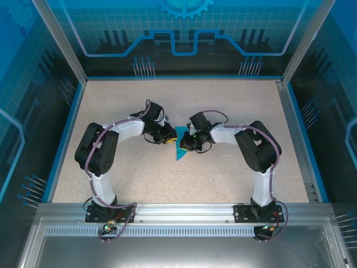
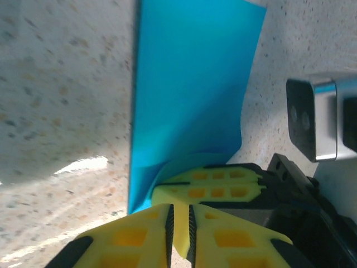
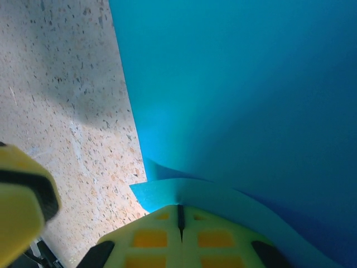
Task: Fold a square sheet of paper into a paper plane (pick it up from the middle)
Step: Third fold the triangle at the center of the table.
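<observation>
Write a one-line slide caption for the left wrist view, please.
The right pincer nips the near edge of the blue paper on the speckled table, beside the slightly open left pincer.

Both arms are bent inward at the elbows, so that the wrists are brought close together ahead of the bases. The left arm point(image 1: 100, 151) is folded with its elbow pushed out to the left, and the right arm point(image 1: 259, 148) is folded with its elbow out to the right. The left gripper point(image 1: 167, 139) and the right gripper point(image 1: 187, 142) are pointed at each other, their tips set just beside one another. The left fingers point(image 2: 139, 237) are nearly together, with a small gap left between them. The right fingers point(image 3: 150, 237) are closed, and a curled edge of the paper point(image 3: 251, 84) is pinched at their tips.
</observation>
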Motion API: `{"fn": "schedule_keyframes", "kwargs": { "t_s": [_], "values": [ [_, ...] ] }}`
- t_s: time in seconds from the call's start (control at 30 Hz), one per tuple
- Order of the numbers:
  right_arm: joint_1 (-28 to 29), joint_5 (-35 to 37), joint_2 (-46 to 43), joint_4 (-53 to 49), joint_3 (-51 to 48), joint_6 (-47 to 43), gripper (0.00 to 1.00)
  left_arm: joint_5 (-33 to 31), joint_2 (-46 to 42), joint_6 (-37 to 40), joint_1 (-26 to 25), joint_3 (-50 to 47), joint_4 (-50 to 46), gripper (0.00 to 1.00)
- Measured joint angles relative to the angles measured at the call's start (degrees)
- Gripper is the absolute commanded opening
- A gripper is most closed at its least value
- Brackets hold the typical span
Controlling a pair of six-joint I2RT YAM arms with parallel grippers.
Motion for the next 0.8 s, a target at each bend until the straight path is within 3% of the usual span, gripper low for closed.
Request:
{"fn": "schedule_keyframes", "kwargs": {
  "t_s": [0.3, 0.8],
  "values": [
    [-0.02, 0.02, 0.00, -0.07, 0.00, 0.02, 0.00, 0.52, 0.13, 0.02, -1.84, -0.04, -0.02, 0.06],
    [-0.02, 0.02, 0.00, -0.22, 0.00, 0.04, 0.00, -0.66, 3.30, 0.00, -2.34, 0.35, -0.85, 0.05]
  ]
}}
